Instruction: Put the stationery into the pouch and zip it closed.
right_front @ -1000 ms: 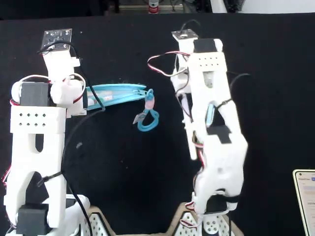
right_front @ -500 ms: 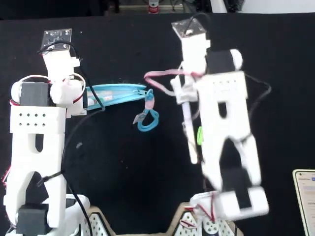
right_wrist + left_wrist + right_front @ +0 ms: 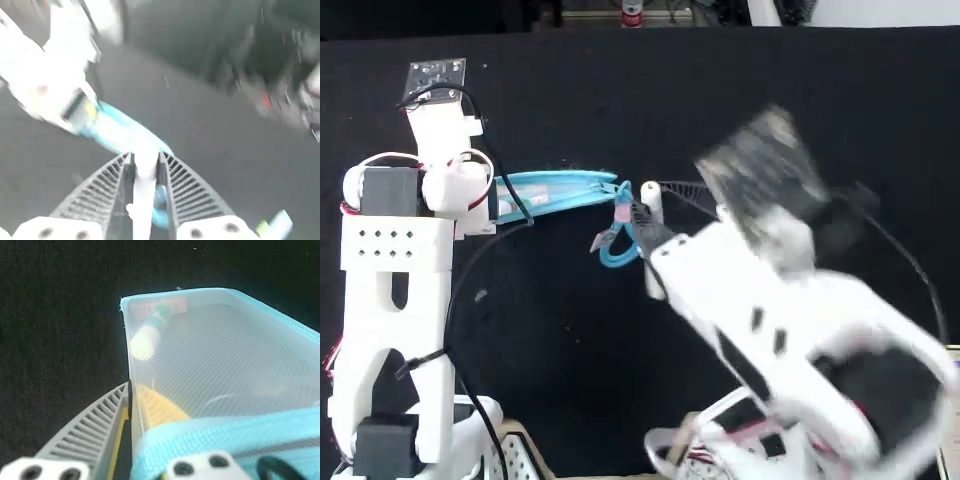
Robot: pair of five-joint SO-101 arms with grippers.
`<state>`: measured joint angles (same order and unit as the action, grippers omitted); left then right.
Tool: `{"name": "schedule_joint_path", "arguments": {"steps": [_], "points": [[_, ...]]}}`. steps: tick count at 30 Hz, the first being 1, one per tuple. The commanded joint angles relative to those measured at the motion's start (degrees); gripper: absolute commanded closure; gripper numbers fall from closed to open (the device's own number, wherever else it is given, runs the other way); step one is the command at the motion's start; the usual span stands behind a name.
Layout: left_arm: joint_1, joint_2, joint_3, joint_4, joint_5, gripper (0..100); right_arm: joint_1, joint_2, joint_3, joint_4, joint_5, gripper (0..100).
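Note:
A teal-edged translucent pouch (image 3: 555, 190) is held upright over the black table, its blue zip loop (image 3: 620, 245) at the right end. My left gripper (image 3: 495, 200) is shut on the pouch's left end. In the left wrist view the pouch (image 3: 210, 355) stands between the fingers of that gripper (image 3: 132, 410), with a white-capped marker (image 3: 147, 337) inside it. My right gripper (image 3: 655, 250) sits beside the zip loop, shut on a white pen (image 3: 650, 215). In the right wrist view the pen (image 3: 145, 180) stands between the fingers of the gripper (image 3: 145, 157), and the pouch (image 3: 125, 137) lies just beyond.
A metal plate (image 3: 437, 72) is fixed to the far end of the left arm. The right arm's blurred body covers the table's lower right. Bare black cloth (image 3: 550, 350) stretches between the two arm bases.
The right arm has swung up and to the left, bringing the white pen from the table's middle up beside the pouch's zip loop. The left arm and the pouch have stayed put.

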<state>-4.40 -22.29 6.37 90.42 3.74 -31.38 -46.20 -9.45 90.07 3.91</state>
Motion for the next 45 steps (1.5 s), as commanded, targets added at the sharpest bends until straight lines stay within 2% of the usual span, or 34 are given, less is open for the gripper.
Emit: {"name": "schedule_joint_path", "arguments": {"steps": [1,15,26,32,35,38,45], "points": [[-1.0,0.6,1.9,0.6,0.4,97,-5.5,-5.9,1.9,-10.3,-4.0,98.7],[-1.0,0.8,1.9,0.6,0.4,97,-6.9,-22.0,36.3,-53.3,-3.7,98.7],[-1.0,0.8,1.9,0.6,0.4,97,-6.9,-25.4,56.7,-69.8,-3.7,98.7],[-1.0,0.8,1.9,0.5,0.4,97,-6.8,-24.9,58.5,-70.0,-3.4,98.7],[-1.0,0.7,1.9,0.5,0.4,97,-6.9,-24.9,60.0,-68.3,3.0,98.6],[-1.0,0.7,1.9,0.5,0.4,97,-6.9,-24.1,57.8,-62.8,7.2,96.6],[-0.9,0.7,1.9,0.5,0.4,97,-6.9,-13.0,41.0,-44.7,7.1,87.1]]}}
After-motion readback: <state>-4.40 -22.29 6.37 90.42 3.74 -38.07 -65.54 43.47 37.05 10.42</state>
